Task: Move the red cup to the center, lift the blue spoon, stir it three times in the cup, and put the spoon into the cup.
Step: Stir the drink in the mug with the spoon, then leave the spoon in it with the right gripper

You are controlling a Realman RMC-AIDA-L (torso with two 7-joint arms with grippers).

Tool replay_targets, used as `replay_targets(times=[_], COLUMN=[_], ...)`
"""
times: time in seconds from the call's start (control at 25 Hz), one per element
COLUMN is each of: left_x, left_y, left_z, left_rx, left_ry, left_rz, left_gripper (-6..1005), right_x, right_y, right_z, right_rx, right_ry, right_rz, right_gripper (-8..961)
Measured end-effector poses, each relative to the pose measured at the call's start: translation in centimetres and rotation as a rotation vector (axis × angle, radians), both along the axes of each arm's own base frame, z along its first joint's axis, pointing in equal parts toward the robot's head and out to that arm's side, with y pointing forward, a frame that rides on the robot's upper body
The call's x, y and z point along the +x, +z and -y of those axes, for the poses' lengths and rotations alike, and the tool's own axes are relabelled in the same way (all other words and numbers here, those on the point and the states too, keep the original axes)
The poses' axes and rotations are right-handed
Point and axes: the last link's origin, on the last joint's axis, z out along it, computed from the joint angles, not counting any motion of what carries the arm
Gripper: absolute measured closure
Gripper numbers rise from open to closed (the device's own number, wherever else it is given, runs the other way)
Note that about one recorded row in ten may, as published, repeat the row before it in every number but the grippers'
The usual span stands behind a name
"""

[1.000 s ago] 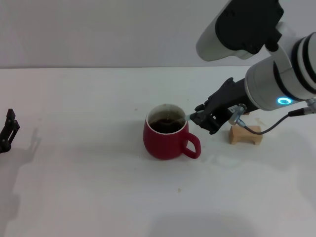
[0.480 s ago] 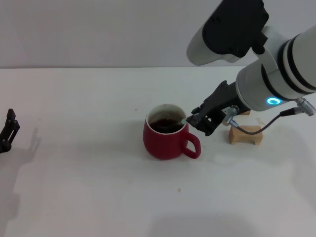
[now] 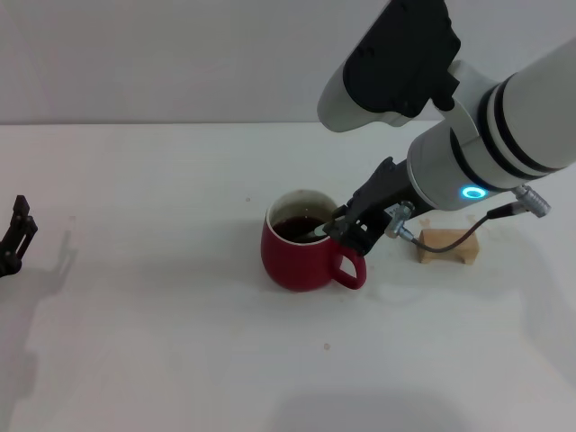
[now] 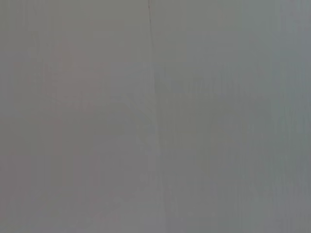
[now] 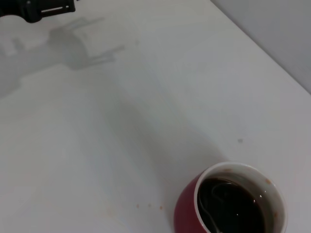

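The red cup [image 3: 301, 256] stands near the middle of the white table, holding dark liquid, with its handle toward my right arm. In the right wrist view the red cup [image 5: 187, 213] shows from above. My right gripper [image 3: 346, 227] hovers at the cup's rim above the handle, shut on the blue spoon [image 3: 317, 232]. The spoon slants down into the liquid; only its grey neck shows, and its handle is hidden in the fingers. A thin curved line in the liquid marks the blue spoon [image 5: 212, 213]. My left gripper [image 3: 16, 236] is parked at the table's far left edge.
A tan wooden block [image 3: 447, 247] lies on the table just right of the cup, under my right forearm. The left gripper [image 5: 43, 8] and its shadow appear far off in the right wrist view. The left wrist view shows only a blank grey surface.
My right gripper has moved left and down toward the cup, bringing the spoon farther over the rim and into the liquid. The cup and the left arm have stayed put.
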Motion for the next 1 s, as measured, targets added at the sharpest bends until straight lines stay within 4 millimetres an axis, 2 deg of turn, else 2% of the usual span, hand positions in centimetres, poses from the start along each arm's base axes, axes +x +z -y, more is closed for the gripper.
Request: replay_targets(times=[0.56,1.0], left_x=[0.0,0.0], left_y=[0.0,-0.1], left_z=[0.0,-0.1], left_rx=[-0.002,-0.008], left_ry=[-0.001,-0.001], left_rz=[0.0,-0.003], left_gripper=[147,147], right_x=[0.3,1.4], right_y=[0.6,1.3], right_z=[-1.4,-1.4], right_rx=[0.039,0.049], right_ry=[-0.005,-0.039], right_rz=[-0.014,0.004], right_gripper=[762,759])
